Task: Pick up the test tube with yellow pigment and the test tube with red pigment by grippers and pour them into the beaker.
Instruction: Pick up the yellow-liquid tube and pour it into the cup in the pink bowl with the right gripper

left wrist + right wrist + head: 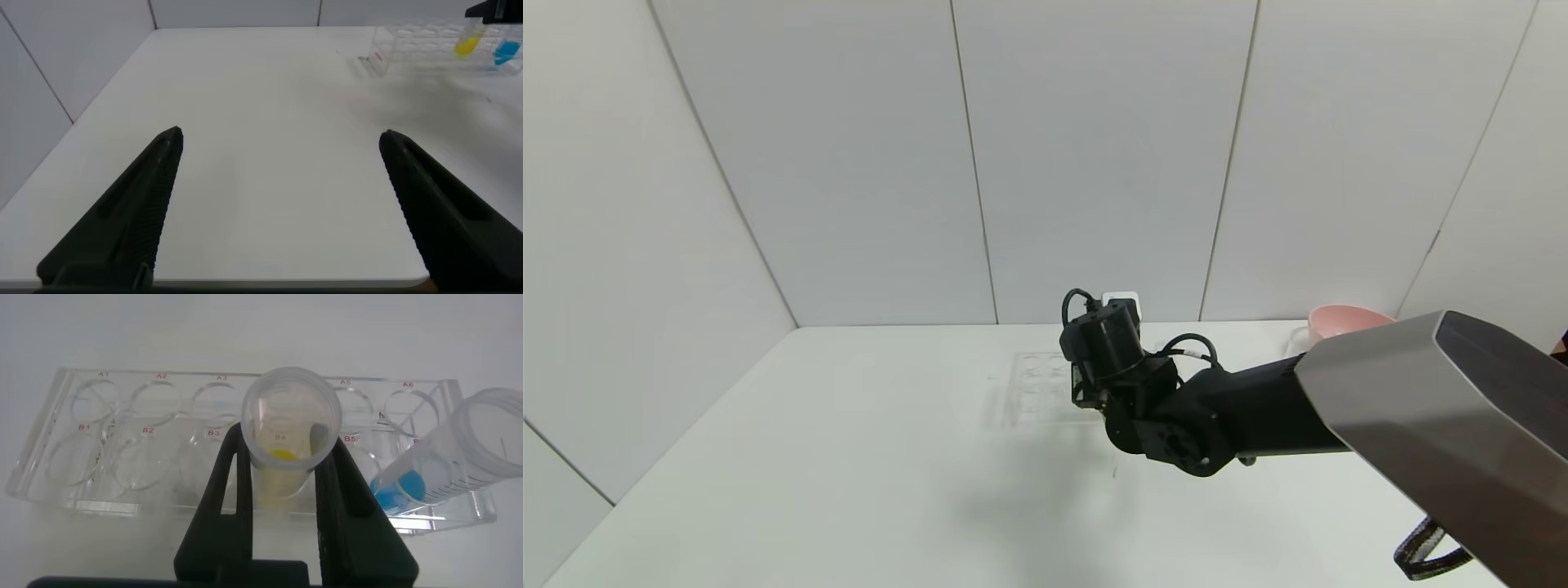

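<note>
Head view: right gripper [1086,388] fingertips hidden behind its own wrist, so the test tube with yellow pigment [288,433] isn't visible there; rack [1033,392] partly blocked by the arm. Pink bowl [1343,320] partly covered by the arm's grey link; clear thing just beside it too faint to identify. Left wrist view: left gripper [282,143] finger bases cut by the frame's edge. Right wrist view: blue tube [458,457] cropped at the frame's edge. Tube with red pigment: can't locate.

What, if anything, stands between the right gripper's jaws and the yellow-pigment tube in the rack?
Nothing visible. The right gripper has its jaws on both sides of the clear ribbed-rim test tube with yellow pigment in the clear plastic rack; the blue-liquid tube leans alongside.
</note>
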{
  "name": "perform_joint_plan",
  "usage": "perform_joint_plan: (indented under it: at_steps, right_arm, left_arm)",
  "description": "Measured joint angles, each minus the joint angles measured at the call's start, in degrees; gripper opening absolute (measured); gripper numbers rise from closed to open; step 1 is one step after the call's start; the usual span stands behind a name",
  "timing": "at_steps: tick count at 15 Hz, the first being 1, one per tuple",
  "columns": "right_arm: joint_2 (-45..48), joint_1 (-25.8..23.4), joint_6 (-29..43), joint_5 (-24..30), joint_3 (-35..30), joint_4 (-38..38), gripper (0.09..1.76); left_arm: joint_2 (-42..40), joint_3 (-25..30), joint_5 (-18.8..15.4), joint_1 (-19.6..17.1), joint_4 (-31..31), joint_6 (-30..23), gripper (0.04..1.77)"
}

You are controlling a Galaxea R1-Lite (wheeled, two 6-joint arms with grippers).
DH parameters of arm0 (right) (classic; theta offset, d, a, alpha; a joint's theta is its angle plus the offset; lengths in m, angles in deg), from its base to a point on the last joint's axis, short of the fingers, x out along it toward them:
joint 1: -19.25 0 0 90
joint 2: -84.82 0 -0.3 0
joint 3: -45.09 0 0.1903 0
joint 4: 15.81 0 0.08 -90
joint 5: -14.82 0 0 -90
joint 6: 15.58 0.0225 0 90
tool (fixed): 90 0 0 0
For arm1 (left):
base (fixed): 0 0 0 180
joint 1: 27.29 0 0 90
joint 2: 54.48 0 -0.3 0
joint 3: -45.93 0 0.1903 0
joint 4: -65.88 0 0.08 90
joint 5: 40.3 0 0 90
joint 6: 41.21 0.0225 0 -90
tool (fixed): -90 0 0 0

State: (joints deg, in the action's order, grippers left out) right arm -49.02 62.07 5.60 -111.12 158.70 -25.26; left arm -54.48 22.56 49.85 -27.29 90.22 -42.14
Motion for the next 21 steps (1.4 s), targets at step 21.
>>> perform_joint_plan:
  at_steps: [21]
  right_arm:
    - [11.5,-1.4,-4.4,9.1,-12.4,5.6,0.50]
  left_arm:
    - [0.0,0.0,0.0,0.0,0.0,0.0,1.72]
